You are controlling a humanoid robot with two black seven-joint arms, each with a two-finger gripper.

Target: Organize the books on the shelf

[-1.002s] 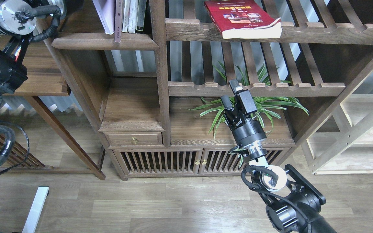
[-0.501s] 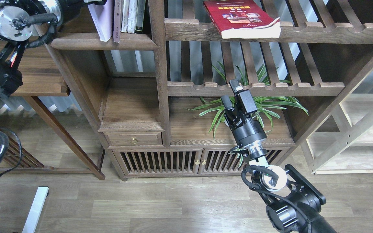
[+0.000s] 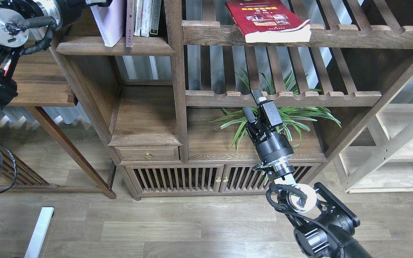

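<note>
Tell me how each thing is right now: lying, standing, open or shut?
Bright red paperback book: lying flat on a slatted rack.
Plain white paperback book: leaning on the solid dark-brown wooden shelf.
Small wooden drawer: shut.
Slatted cabinet doors: shut.
Right gripper: open, empty.
Left gripper: only partly in view.

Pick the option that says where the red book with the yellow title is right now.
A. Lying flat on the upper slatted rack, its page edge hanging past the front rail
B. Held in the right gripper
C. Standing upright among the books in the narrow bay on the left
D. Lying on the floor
A: the red book lies flat on the upper slatted rack, its pale page edge jutting past the front rail, far above the right gripper.
</note>
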